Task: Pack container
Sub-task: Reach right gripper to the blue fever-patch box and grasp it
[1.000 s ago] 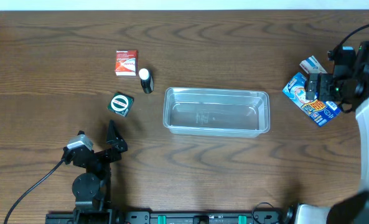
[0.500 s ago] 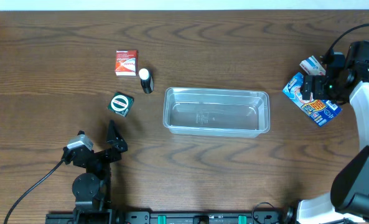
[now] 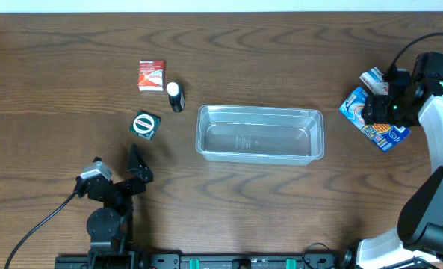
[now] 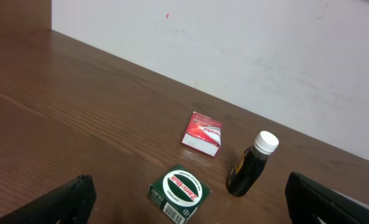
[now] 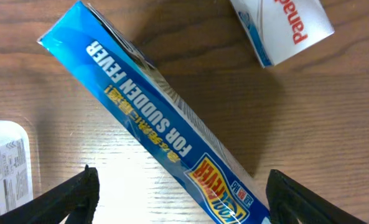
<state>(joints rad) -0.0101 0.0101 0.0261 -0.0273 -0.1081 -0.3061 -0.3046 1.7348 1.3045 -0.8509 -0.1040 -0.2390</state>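
The clear container [image 3: 260, 133] stands in the middle of the table, with nothing in it. A blue fever-patch box [image 3: 388, 137] lies at the far right with a white box with red lettering [image 3: 372, 78] just behind it. My right gripper [image 3: 379, 110] hovers open over the blue box; in the right wrist view the blue box [image 5: 165, 130] runs diagonally between the open fingers [image 5: 184, 202], and the white box [image 5: 284, 28] is at the top. My left gripper [image 3: 137, 166] rests open and empty at the front left, its fingers [image 4: 184, 211] just short of the green box [image 4: 179, 193].
Left of the container lie a red box [image 3: 152, 75], a dark bottle with a white cap [image 3: 175, 96] and a green Zam-Buk box [image 3: 145, 125]. The red box [image 4: 202, 132] and bottle [image 4: 251, 163] also show in the left wrist view. The clear container's edge [image 5: 7, 168] lies beside the blue box.
My right arm has moved down and turned over the blue box. The left arm and the objects have not moved.
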